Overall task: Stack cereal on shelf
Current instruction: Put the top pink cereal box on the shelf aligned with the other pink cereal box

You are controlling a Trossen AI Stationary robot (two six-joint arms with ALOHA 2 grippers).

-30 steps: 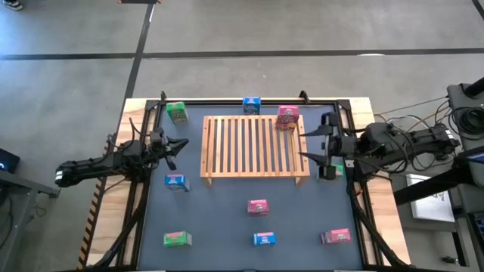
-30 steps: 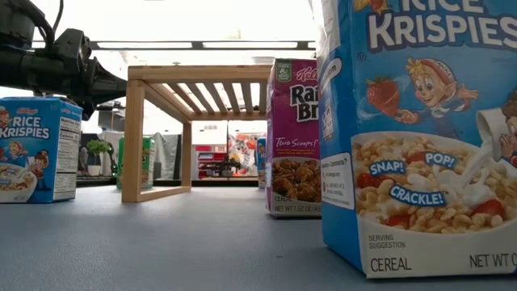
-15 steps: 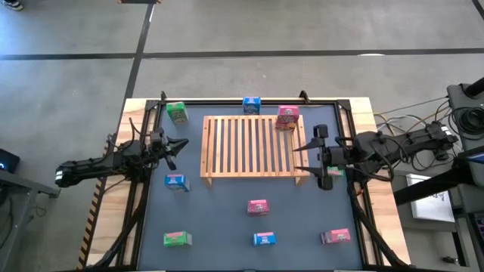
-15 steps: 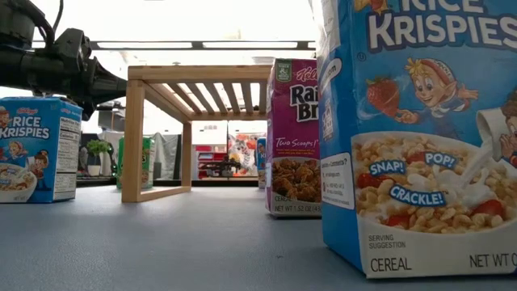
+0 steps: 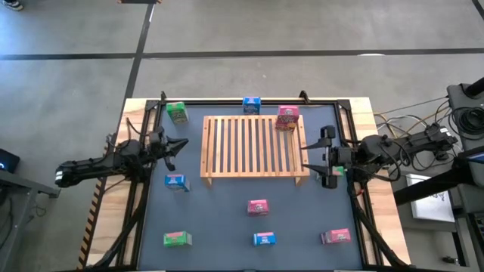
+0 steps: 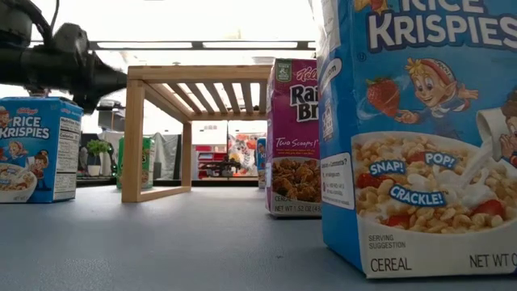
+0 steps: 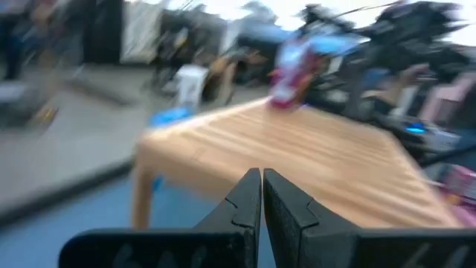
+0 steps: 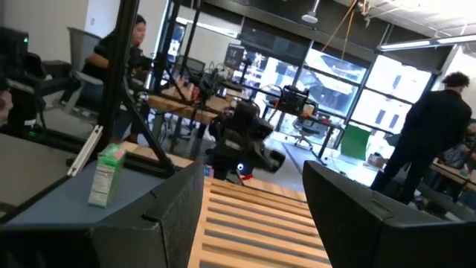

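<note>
One pink cereal box (image 5: 286, 118) already stands on the far corner of the shelf (image 5: 253, 146) nearest the right arm, so the stacking is begun but far from done. The other boxes stand on the desk (image 5: 219, 219): a green box (image 5: 177, 112) and a blue box (image 5: 251, 103) beyond the shelf, a blue one (image 5: 175, 181) just beside the left arm, and a pink (image 5: 257, 206), green (image 5: 176, 239), blue (image 5: 263, 239) and pink box (image 5: 336, 236) in the near half.

The right gripper (image 5: 314, 156) hovers just off the shelf's end, its fingers parted about halfway with nothing seen between them; in its wrist view the slats lie straight ahead. A scrap of green shows against the arm just behind this gripper, perhaps the ninth box, but too little is visible to say. The left gripper (image 5: 180, 144) is shut and empty, pointing at the other end of the shelf, with the blue box close beside it on the near side.

My judgement is that this is a pause between placements, with the next box yet to be fetched. That calls for the left gripper to swing away from the shelf toward a box, likely the pink one in the middle of the desk, descend over it and close on its narrow faces.

Hard to make out: the left wrist view is blurred, so only the shelf top and a reddish box beyond the gripper can be told. The low view crops the nearest blue box and shows only one arm, at the upper edge.
</note>
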